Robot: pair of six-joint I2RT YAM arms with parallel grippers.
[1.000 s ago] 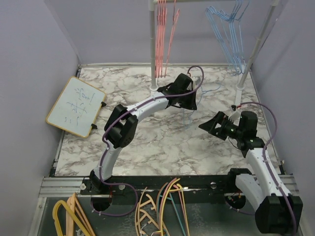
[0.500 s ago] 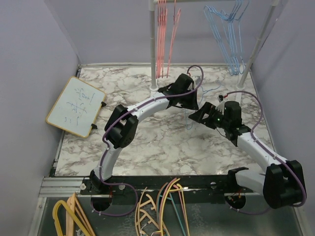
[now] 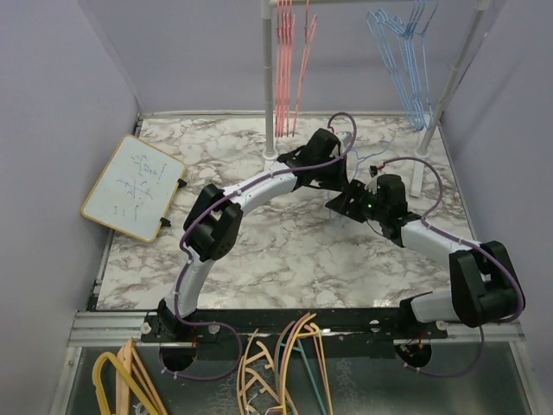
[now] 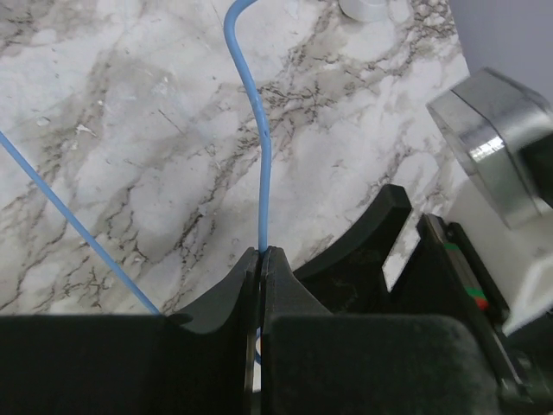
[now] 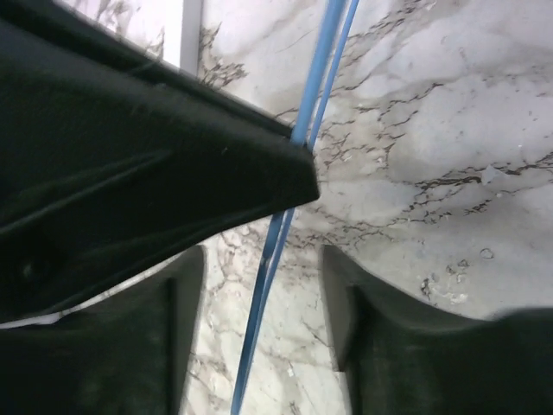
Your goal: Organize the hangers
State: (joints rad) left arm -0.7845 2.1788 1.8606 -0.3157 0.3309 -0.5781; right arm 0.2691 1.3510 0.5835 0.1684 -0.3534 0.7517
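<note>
Left wrist view: left gripper [image 4: 261, 256] pinches a thin blue hanger [image 4: 264, 173] running seemingly toward the far edge; right gripper [image 5: 262, 272], fingers apart, straddles it.

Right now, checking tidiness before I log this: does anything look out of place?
One light blue wire hanger is off the rack, pinched in the left gripper over the table; the open right gripper straddles it.
</note>
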